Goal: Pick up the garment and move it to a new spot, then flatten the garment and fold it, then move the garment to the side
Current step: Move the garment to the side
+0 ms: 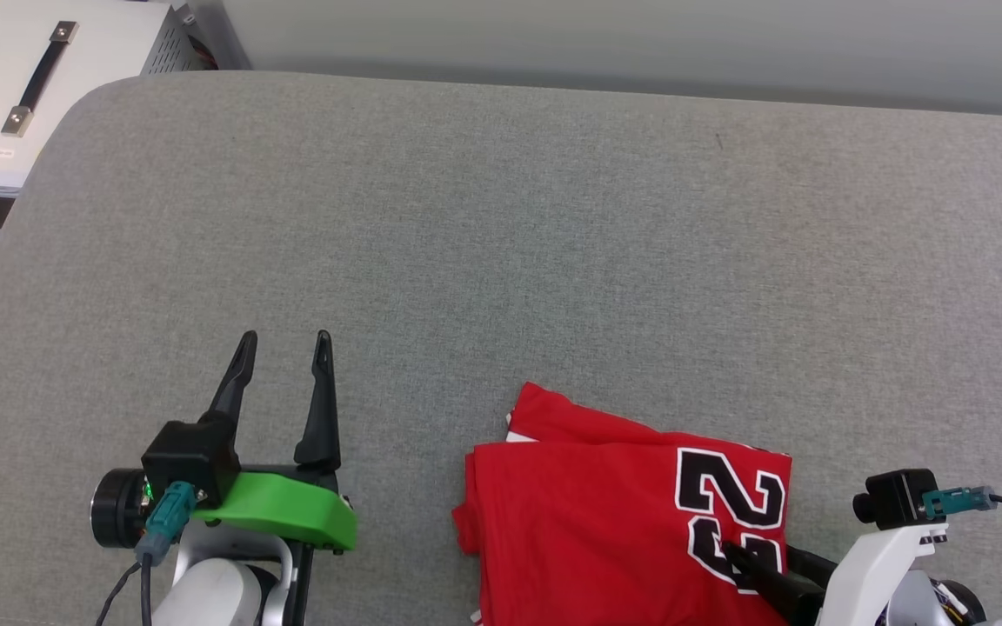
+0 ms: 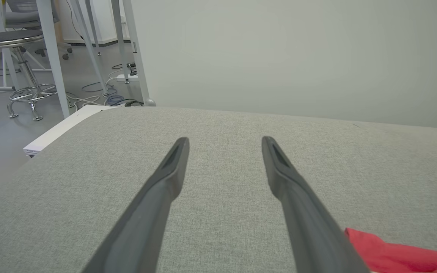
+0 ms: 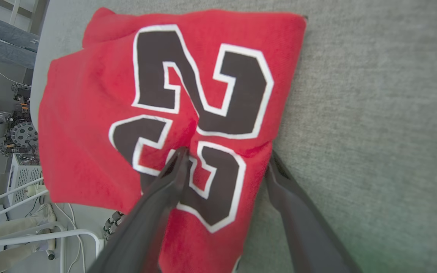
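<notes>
Straddling, it seems, the right edge of the garment (image 1: 605,522), the spread right tool (image 3: 227,151) should pinch every layer; left tool (image 1: 285,336) hovers spread.

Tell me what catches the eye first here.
The folded red jersey with its big black number lies at the grey pad's near right. The right gripper straddles its edge, open; the left gripper hangs open over bare pad.
</notes>
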### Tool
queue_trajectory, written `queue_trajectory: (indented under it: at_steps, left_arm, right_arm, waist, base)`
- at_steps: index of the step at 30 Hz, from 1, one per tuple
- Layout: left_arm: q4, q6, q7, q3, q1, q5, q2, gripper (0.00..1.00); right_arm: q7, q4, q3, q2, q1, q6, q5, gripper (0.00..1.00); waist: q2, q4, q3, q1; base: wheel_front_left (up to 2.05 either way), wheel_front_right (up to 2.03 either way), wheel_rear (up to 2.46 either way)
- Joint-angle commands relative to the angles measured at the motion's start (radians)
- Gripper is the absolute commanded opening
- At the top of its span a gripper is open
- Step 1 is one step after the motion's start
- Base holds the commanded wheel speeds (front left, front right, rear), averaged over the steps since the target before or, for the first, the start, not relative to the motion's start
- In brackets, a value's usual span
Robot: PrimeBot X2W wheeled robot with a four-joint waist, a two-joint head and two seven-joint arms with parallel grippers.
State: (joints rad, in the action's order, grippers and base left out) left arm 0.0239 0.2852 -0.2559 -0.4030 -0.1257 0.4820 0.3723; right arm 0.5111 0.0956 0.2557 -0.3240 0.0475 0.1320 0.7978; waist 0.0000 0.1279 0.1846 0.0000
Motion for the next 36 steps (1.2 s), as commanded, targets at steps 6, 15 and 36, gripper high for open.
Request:
queue_trajectory:
  at_steps: [6, 15, 36]
  left_arm:
    - [-0.012, -0.014, -0.006, 0.015, -0.013, -0.015, -0.020, 1.00]
    - [-0.032, -0.031, -0.006, 0.021, -0.003, -0.024, -0.032, 1.00]
    - [0.046, -0.009, 0.003, 0.032, 0.049, -0.032, 0.001, 1.00]
  right_arm:
    - [0.026, 0.064, 0.057, 0.003, -0.016, -0.001, 0.029, 0.76]
    - [-0.002, 0.066, 0.077, -0.015, -0.043, -0.001, 0.028, 0.00]
    - [0.046, -0.041, -0.040, -0.154, -0.127, -0.001, -0.163, 0.00]
  waist:
    - [0.0000, 0.000, 0.004, 0.0000]
    - [0.0000, 0.001, -0.033, 0.0000]
    - [0.0000, -0.326, -0.055, 0.0000]
  base:
    - [0.00, 0.00, 0.00]
    - [0.00, 0.00, 0.00]
    - [0.00, 0.00, 0.00]
